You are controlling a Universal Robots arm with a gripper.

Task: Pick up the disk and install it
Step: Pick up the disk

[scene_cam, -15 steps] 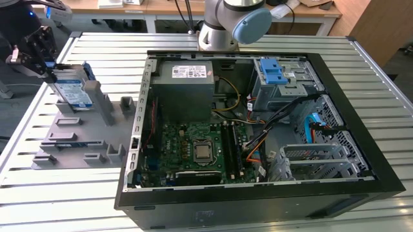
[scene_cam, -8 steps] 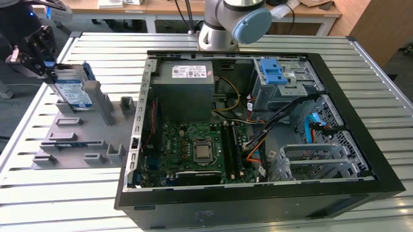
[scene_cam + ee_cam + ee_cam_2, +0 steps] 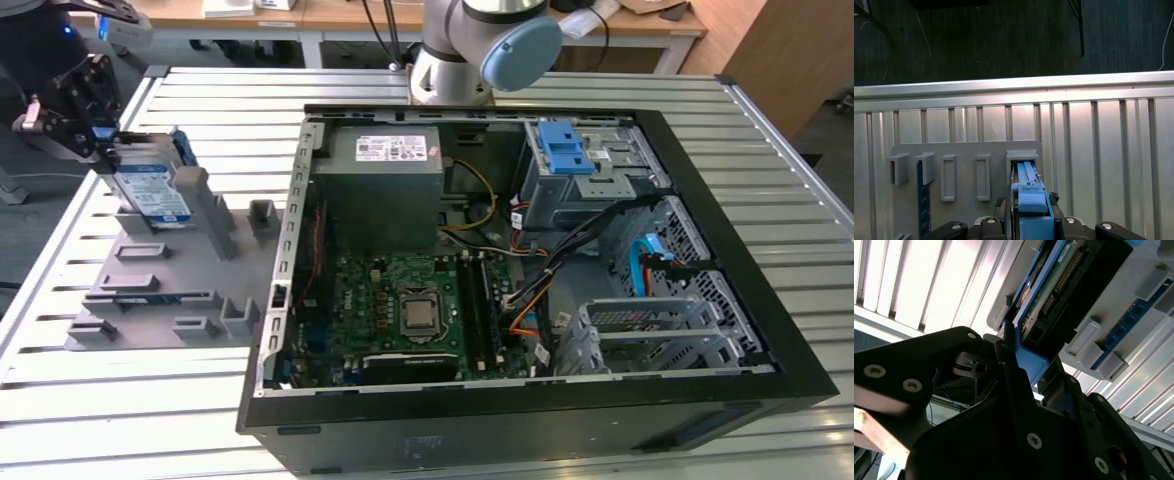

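1. Silver slatted table point(image 3: 120, 400) carries an open case point(image 3: 561, 425) and, at its nine o'clock, a grey rack point(image 3: 160, 300).
2. The disk point(image 3: 150, 192) stands upright in the rack; gripper point(image 3: 110, 148), fingers clamped on it.
3. Desks point(image 3: 347, 18) at twelve o'clock.

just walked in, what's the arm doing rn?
The arm's gripper is closed on the disk, which stands upright in a slot of the grey holder at the exterior view's left. Both wrist views show it clamped at its blue rail. The disk does not look lifted clear of the holder yet. The open computer case sits beside the holder on the slatted table; the disk is not installed.
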